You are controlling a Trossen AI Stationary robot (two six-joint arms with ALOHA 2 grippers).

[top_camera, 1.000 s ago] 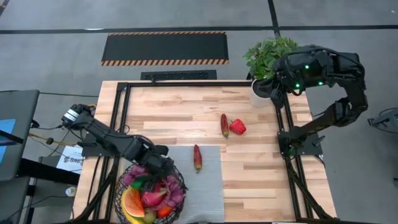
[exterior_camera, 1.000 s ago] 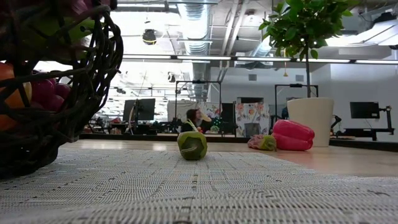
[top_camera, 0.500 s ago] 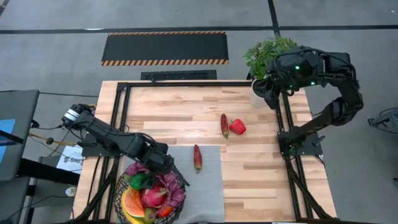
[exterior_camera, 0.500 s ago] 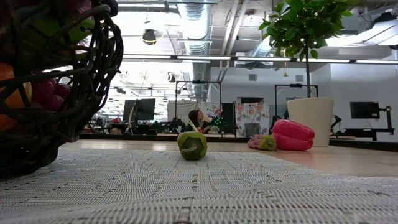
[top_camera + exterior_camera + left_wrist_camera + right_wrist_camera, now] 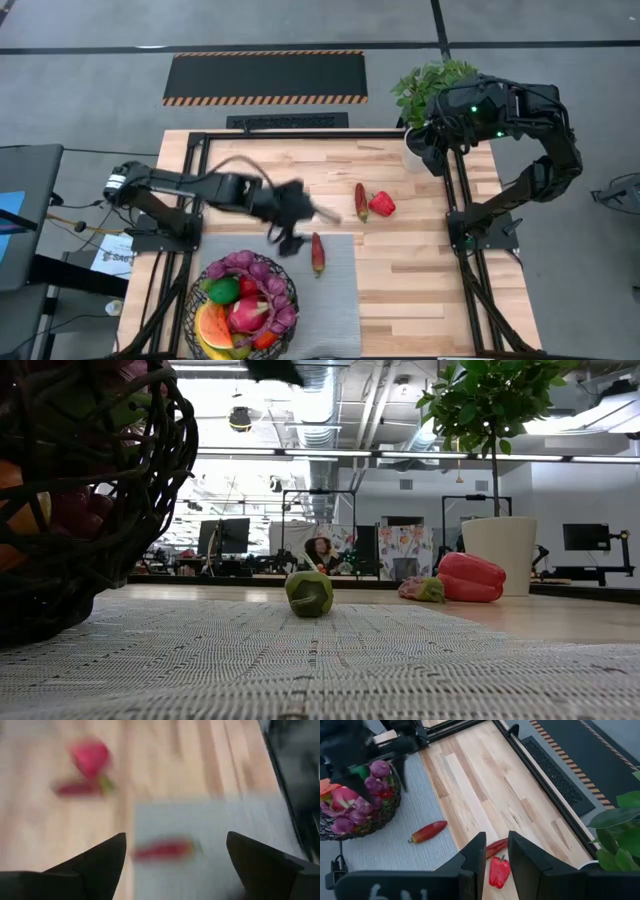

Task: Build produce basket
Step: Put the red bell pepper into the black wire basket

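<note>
Left pincer point(image 5: 292, 222) has swung off the basket point(image 5: 246, 310), empty, fingers spread above the mat point(image 5: 335, 300)

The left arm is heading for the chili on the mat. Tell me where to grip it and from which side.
Grip the chili around its thicker middle, coming straight down from above. It lies flat on the grey mat, long and slim, so the fingers should close across its narrow width. The open left gripper is still well above it.
</note>
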